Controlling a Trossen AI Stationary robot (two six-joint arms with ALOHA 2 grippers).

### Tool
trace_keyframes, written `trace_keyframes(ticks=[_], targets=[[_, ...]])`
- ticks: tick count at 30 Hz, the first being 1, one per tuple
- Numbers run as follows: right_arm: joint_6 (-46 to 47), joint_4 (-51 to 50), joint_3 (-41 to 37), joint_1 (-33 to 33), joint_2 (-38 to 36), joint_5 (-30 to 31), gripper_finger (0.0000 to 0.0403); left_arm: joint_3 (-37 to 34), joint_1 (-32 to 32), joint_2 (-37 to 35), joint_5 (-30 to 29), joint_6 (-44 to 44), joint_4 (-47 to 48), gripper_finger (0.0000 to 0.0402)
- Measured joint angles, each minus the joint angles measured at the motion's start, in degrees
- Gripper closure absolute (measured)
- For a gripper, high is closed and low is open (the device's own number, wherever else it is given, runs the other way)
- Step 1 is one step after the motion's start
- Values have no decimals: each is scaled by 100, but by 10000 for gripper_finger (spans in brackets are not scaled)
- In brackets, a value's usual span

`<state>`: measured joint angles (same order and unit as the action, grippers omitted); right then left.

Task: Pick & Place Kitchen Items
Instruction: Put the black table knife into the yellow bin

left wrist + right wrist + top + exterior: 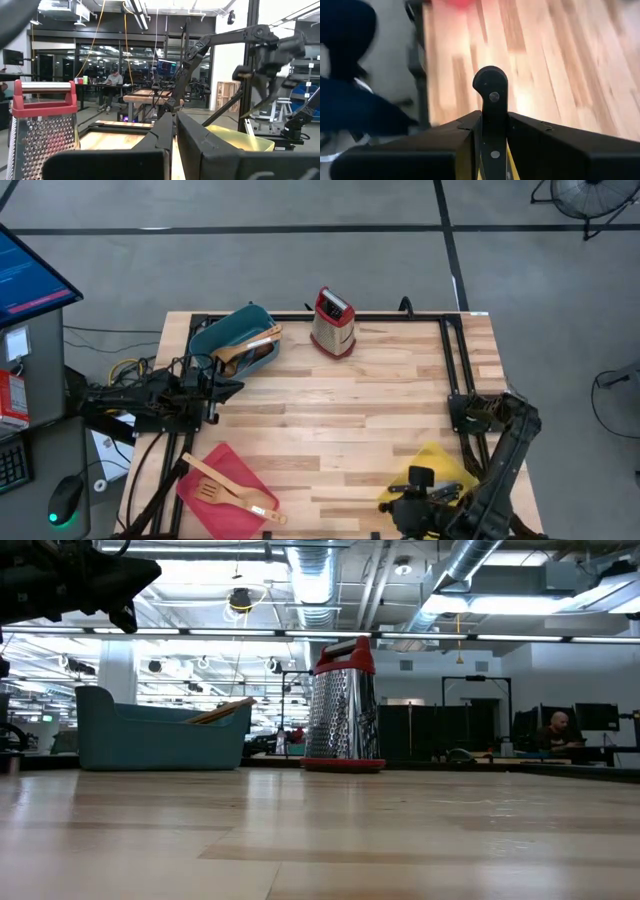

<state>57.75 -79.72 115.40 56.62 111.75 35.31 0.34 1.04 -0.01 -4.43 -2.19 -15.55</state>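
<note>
Right gripper [492,131] is down at the near right corner of the light wooden butcher-block table [380,395], right over the yellow bin [440,465]. It's clenched on a black-handled knife [490,100]; in the right wrist view the riveted handle w/ its rounded end sticks out between the two dark fingers [545,145]. Can't see the blade at all, it's hidden behind the fingers, and from overhead the arm covers most of the bin too, so no idea what else is in there.

Left gripper [232,387] is parked at the left edge of the table, just beside the teal bin [225,333], fingers pressed together w/ nothing in them. Left wrist view shows the two fingers [165,132] touching, pointing across the table toward the right arm [260,47].

Teal bin sits at the far left and has a few light wooden spoons [255,343] poking out over its rim, tilted. Low view shows the wooden handles leaning up out of the bin as well.

Red bin [222,490] is at the near left corner, w/ a slotted wooden spatula [215,489] and a long wooden spoon [235,485] lying across it, handles crossing.

Red-topped steel box grater [333,323] stands upright at the far edge, about mid table, well apart from both grippers.

There's a person [112,85] seated at a desk way in the background, plus another one at the far right of the low view.
</note>
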Motion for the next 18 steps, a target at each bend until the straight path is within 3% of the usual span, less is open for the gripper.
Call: trace_keyframes(ticks=[18], targets=[[495, 379, -1971, 31, 9, -997, 330, 0, 0, 0, 0, 1, -4, 394]])
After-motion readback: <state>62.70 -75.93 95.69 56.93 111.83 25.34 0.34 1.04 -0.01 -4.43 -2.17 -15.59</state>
